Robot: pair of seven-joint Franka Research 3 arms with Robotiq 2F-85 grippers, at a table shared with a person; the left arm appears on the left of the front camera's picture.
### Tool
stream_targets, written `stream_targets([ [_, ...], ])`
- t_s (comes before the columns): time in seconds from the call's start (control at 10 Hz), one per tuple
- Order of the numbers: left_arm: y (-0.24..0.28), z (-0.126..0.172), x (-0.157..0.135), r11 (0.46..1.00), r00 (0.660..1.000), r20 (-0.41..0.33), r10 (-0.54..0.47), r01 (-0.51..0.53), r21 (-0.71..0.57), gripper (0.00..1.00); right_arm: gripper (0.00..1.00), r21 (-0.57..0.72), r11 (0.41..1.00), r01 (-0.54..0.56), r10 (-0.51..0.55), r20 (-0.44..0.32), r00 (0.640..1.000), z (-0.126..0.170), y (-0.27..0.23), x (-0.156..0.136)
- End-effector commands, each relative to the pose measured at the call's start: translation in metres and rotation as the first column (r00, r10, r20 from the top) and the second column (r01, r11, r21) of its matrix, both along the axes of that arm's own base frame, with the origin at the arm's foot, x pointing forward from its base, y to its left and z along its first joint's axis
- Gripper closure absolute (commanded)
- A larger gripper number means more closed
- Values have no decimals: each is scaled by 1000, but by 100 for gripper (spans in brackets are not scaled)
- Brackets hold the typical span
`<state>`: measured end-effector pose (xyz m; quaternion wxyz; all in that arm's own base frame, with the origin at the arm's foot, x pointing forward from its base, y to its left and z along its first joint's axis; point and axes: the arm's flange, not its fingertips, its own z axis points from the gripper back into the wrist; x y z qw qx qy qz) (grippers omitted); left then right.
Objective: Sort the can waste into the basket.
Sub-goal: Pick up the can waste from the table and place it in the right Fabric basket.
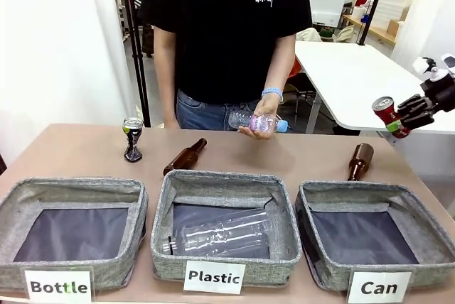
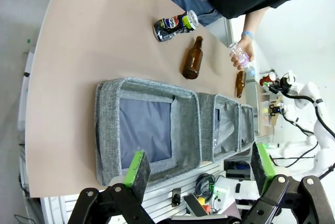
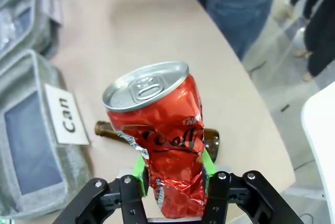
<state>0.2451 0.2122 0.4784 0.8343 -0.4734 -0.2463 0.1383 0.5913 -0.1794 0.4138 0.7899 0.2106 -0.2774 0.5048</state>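
Note:
My right gripper (image 1: 399,121) is shut on the crushed red can (image 1: 389,116), held in the air beyond the table's right edge; in the right wrist view the red can (image 3: 165,135) stands upright between the green pads (image 3: 140,165). The black can with yellow-green marks (image 1: 132,138) stands on the table at the far left, also seen as the black can (image 2: 175,24) lying across the left wrist view. The "Can" basket (image 1: 377,240) sits at the front right, its label (image 3: 65,115) visible below the red can. My left gripper (image 2: 198,169) hangs open above the table's left end.
The "Bottle" bin (image 1: 71,236) and "Plastic" bin (image 1: 224,229), which holds a clear bottle (image 1: 224,233), stand left of the "Can" basket. Two brown bottles (image 1: 185,156) (image 1: 359,161) lie behind the bins. The person's hand (image 1: 259,123) holds a clear plastic bottle over the table's far side.

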Motion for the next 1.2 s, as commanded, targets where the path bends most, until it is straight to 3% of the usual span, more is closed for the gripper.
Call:
stream_targets([
  [0.0,1,0,0,1000,1000,20,-10,10,1,0,59,-47,994,-98,96,-56,994,2,22,15],
  [0.2,1,0,0,1000,1000,20,-10,10,1,0,59,-5,995,-97,95,-132,987,25,28,1],
  [0.3,1,0,0,1000,1000,20,-10,10,1,0,59,-41,992,-119,110,-180,978,44,36,-26],
  [0.5,1,0,0,1000,1000,20,-10,10,1,0,59,-257,946,-199,162,-160,974,75,76,-109],
  [0.6,1,0,0,1000,1000,20,-10,10,1,0,59,-326,911,-253,211,-158,965,78,98,-140],
  [0.7,1,0,0,1000,1000,20,-10,10,1,0,59,-361,848,-387,343,-182,921,74,116,-167],
  [0.8,1,0,0,1000,1000,20,-10,10,1,0,59,-382,803,-458,408,-208,889,68,129,-188],
  [1.1,1,0,0,1000,1000,20,-10,10,1,0,59,-372,778,-507,432,-271,860,55,146,-202],
])
